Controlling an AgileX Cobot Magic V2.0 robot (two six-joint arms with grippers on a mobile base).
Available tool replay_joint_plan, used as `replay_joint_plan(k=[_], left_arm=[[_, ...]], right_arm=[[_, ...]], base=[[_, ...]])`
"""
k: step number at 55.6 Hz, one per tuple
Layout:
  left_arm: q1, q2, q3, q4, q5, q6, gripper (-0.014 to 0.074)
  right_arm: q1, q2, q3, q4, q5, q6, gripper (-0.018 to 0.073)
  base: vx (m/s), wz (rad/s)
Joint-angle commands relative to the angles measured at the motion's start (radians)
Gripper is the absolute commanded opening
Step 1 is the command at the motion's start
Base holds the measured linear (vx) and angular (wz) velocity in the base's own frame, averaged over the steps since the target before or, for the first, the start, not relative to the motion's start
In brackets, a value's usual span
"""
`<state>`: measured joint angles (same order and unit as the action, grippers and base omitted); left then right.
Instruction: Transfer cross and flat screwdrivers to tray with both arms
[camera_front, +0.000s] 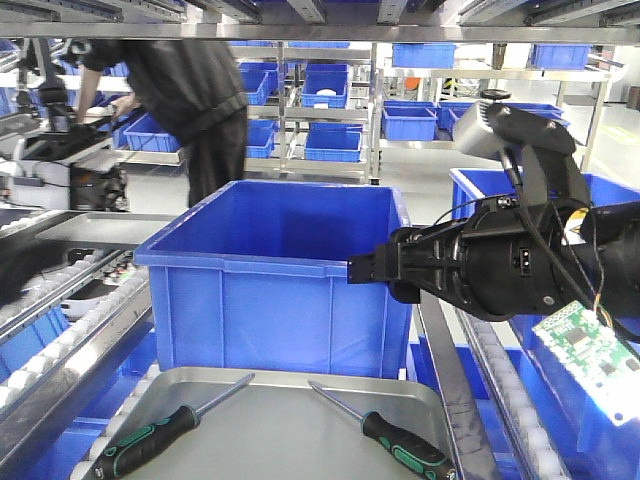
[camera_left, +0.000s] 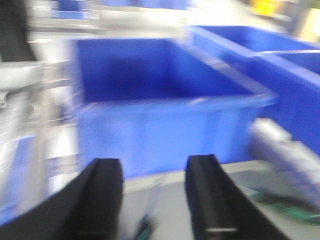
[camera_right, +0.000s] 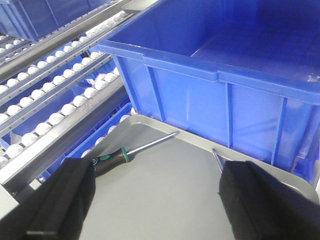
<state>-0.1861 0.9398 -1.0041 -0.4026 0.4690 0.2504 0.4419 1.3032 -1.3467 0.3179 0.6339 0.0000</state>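
Grey steel tray (camera_front: 300, 420) holding both screwdrivers (camera_front: 150, 437) (camera_front: 400, 445), no readable writing showing, left gripper (camera_left: 152, 200) half open and right gripper (camera_right: 155, 200) gaping wide, both empty.

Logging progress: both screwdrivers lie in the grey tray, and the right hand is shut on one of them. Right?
Not quite. Both screwdrivers do lie in the tray, but the right hand is open and holds nothing; the right wrist view shows its fingers spread above the tray.

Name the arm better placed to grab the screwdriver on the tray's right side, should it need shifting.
Right, probably. The right claw hangs open on that side above the tray, with the screwdriver lower down. The left claw, also open, shows only in a blurred view.
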Motion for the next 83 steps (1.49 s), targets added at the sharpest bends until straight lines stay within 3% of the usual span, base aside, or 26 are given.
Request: replay_joint_plan(k=[1, 5, 10, 20, 34, 42, 83], left_arm=[[-0.004, -0.126, 0.126, 0.141, -0.167, -0.156, 0.0314], [-0.004, -0.248, 0.272, 0.23, -0.228, -0.24, 0.0247], [0.005, -0.381, 0.447, 0.304, -0.292, -0.267, 0.0155], [0.083, -0.649, 0.723, 0.326, -0.317, -0.267, -0.0006], [0.116, -0.942, 1.002, 0.328, -0.35, -0.302, -0.0007], [0.116, -0.964, 1.006, 0.329, -0.291, -0.312, -0.0007], [0.116, -0.964, 1.006, 0.326, -0.292, -0.312, -0.0006]], right_arm=[[-0.005, -0.029, -0.034, 0.01, -0.071, -0.01, 0.0582], [-0.005, -0.029, -0.034, 0.01, -0.071, -0.01, 0.0582], [-0.005, -0.029, -0.034, 0.01, -0.071, -0.01, 0.0582], [-0.005, -0.029, -0.034, 0.01, -0.071, -0.01, 0.0582], [-0.005, -0.029, -0.034, 0.01, -0.071, -0.01, 0.0582], [-0.005, -0.029, -0.034, 0.01, -0.071, -0.01, 0.0582], [-0.005, -0.029, -0.034, 0.01, -0.071, -0.01, 0.0582]], base=[[0.0, 0.0], [0.0, 0.0], [0.0, 0.0], [0.0, 0.0], [0.0, 0.0], [0.0, 0.0], [0.0, 0.0]])
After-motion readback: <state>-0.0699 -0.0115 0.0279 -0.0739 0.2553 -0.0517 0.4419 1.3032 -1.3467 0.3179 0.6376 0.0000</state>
